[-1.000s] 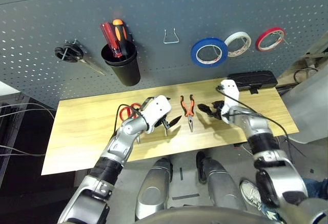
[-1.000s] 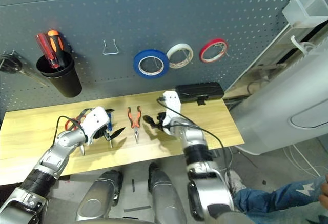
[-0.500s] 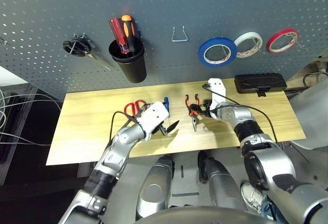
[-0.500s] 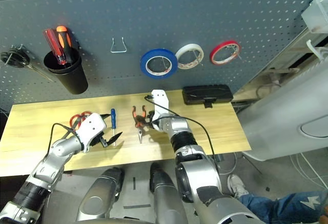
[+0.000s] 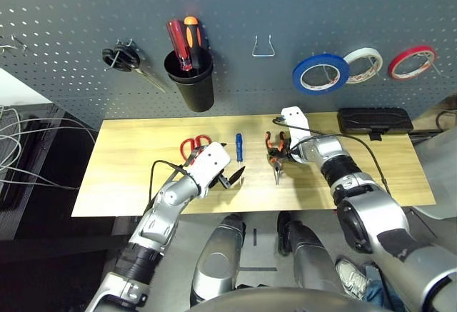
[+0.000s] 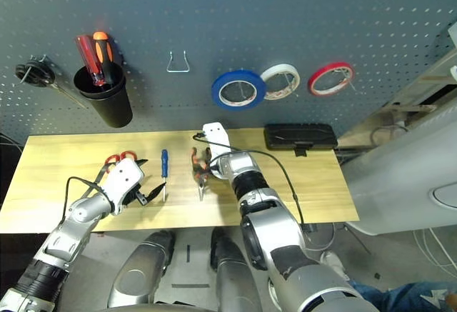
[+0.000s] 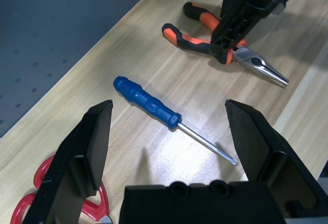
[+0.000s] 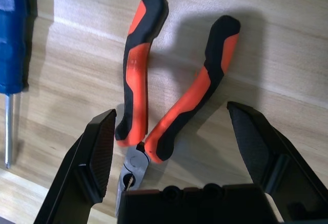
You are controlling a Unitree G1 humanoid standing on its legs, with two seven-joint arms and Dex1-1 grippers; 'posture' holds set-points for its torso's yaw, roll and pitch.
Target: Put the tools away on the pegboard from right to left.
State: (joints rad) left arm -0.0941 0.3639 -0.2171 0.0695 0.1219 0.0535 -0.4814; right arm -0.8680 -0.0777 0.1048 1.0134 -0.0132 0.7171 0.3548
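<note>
The blue tape ring (image 5: pixel 320 74) hangs on the pegboard (image 5: pixel 285 5). On the table lie the red-handled scissors (image 5: pixel 193 144), the small blue-handled screwdriver (image 5: pixel 239 148) and the orange-and-black pliers (image 5: pixel 275 160). My right gripper (image 5: pixel 280 155) hovers open right over the pliers; in the right wrist view its fingers (image 8: pixel 97 157) straddle the two handles (image 8: pixel 169 106) without touching them. My left gripper (image 5: pixel 232 178) is open and holds nothing, at the table's near side just short of the screwdriver (image 7: pixel 148 103), with the scissors' red loops (image 7: pixel 31 203) beside one finger.
On the pegboard are a black cup (image 5: pixel 191 83) with two screwdrivers, black-handled scissors (image 5: pixel 125 61), a bare wire hook (image 5: pixel 263 46), a white tape ring (image 5: pixel 363 66) and a red tape ring (image 5: pixel 413 62). A black case (image 5: pixel 375 119) lies at the table's far right.
The head camera has shifted. My right gripper moved left from beside the pliers to over their handles. My left gripper drew back, uncovering the blue screwdriver. Both stayed open.
</note>
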